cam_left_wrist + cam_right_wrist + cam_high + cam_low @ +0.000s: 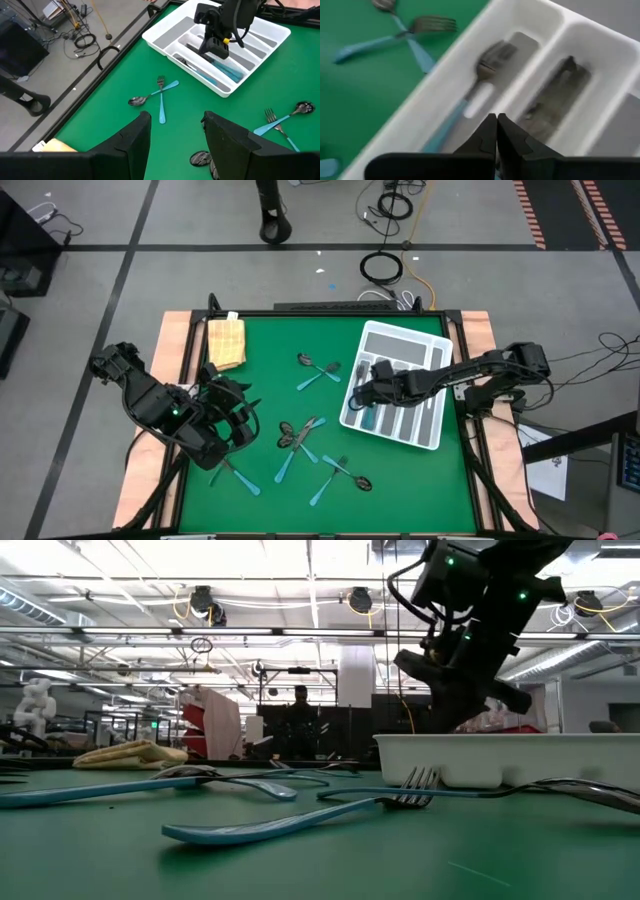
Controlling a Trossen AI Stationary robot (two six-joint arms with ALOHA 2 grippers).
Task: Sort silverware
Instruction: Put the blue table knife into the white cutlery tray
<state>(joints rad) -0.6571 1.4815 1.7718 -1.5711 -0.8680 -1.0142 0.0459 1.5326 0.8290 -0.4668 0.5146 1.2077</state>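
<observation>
Green mat (270, 395) fills the table from rim to rim, and your open room on it is the middle band between the two arms. Lowest in the high view, forks and spoons (340, 472) lie scattered near the bottom edge, some crossed. At lower left, your left gripper (232, 418) hangs over the mat near its left edge with its fingers (131, 142) part open and nothing between them; a dark spoon head sits just beyond them in the wrist view. A crossed fork and spoon (318, 370) lie farther up, centre. At right, the white tray (432, 340) sits tilted, almost against the mat's right edge. Your right gripper (362, 396) is down in the tray's left-most slots, fingers (485, 136) pressed together on nothing you can see. A fork (482, 70) lies in the slot right ahead of those tips. At upper left, a tan cloth (226, 340) rests by the far edge.
</observation>
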